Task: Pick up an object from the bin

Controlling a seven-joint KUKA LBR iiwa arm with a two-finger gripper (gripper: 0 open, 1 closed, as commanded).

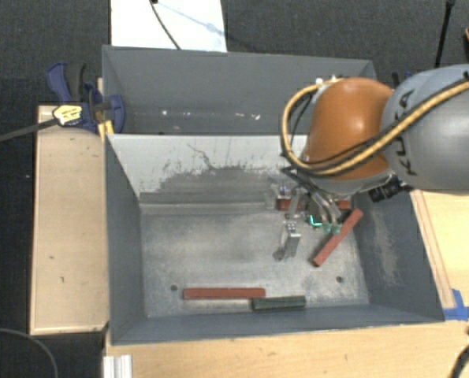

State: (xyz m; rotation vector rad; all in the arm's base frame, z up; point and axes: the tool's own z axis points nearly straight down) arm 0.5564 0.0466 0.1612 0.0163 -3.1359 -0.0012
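The thing nearest the tool is a short reddish-brown rectangular bar (334, 241), probably wood or plastic. It lies aslant on the floor of the grey metal bin (124, 235), toward three o'clock of that floor. Its lower end points to seven o'clock and its upper end runs up to one o'clock, under the robot's wrist. The gripper (297, 239) hangs just beside it, at the bar's nine o'clock. I cannot tell whether the gripper is spread or pressed together, or whether it touches the bar at all. Judging by its straight edges and even thickness, the bar should be stiff, light and not fragile. Its faces look smooth, so it may slip if it is pinched near a tip. The sound place to take it seems to be across its narrow width near the middle, so that neither end swings down on the lift. Above the gripper, at its one o'clock, sits the arm's rounded orange cover (348, 128), looped with yellow and black cables. Well apart from these, at six o'clock of the floor along the near wall, lies a longer reddish-brown stick (222, 294). A dark green-grey stick (278, 303) lies just beside its three o'clock end.
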